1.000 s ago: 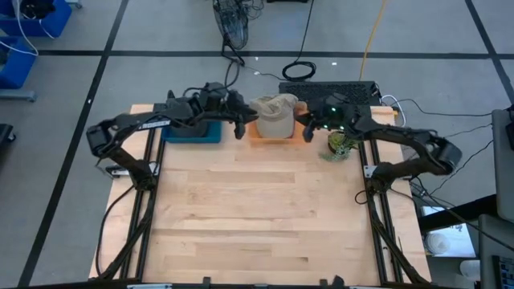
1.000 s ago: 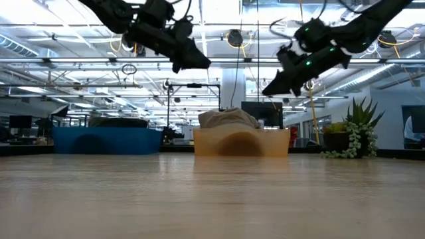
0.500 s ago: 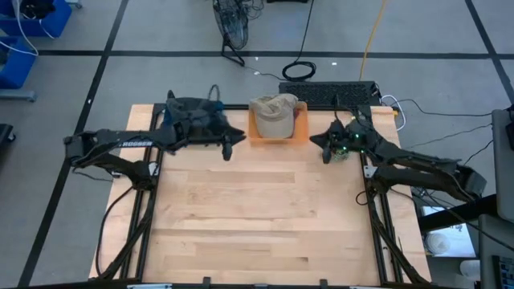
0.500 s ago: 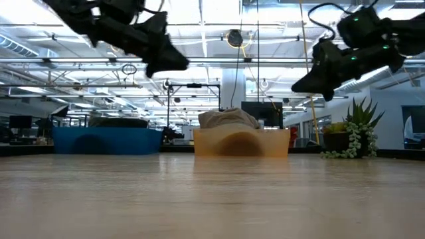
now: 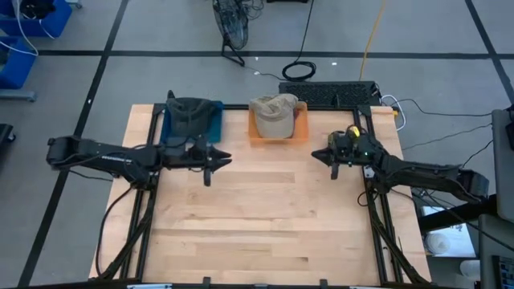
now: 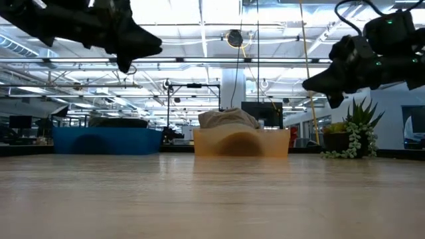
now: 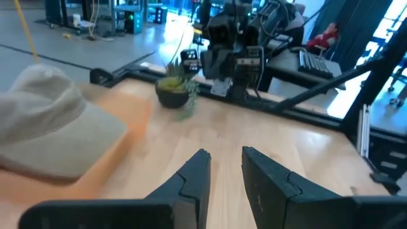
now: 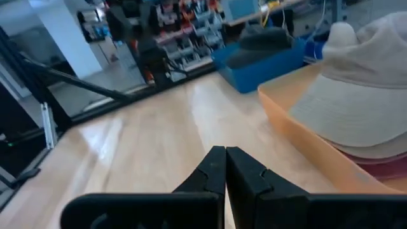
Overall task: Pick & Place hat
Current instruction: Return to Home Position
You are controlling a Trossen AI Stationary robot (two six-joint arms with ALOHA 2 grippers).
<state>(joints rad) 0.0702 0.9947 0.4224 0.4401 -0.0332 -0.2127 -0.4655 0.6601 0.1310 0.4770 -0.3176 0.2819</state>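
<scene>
Left bin (image 5: 217,133) at table (image 5: 257,233) far edge, left of middle; cap (image 5: 189,112) inside it. Centre bin (image 5: 302,133) right of it, at far edge middle; cap pile (image 5: 273,114) in it, rising over rim. Plant (image 6: 352,136) near far right corner. Left gripper (image 5: 209,172) above table, before left bin. Right gripper (image 5: 335,168) near right edge, before plant.

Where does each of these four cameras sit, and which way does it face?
High view: above the table, looking straight down; shows left gripper and right gripper.
Low view: at table-top height, looking level toward the orange bin; both arms overhead.
Left wrist view: on the left arm, looking past its own fingers toward the plant.
Right wrist view: on the right arm, past its own fingers toward the blue bin.
Shared: both wrist views catch the tan cap.
</scene>
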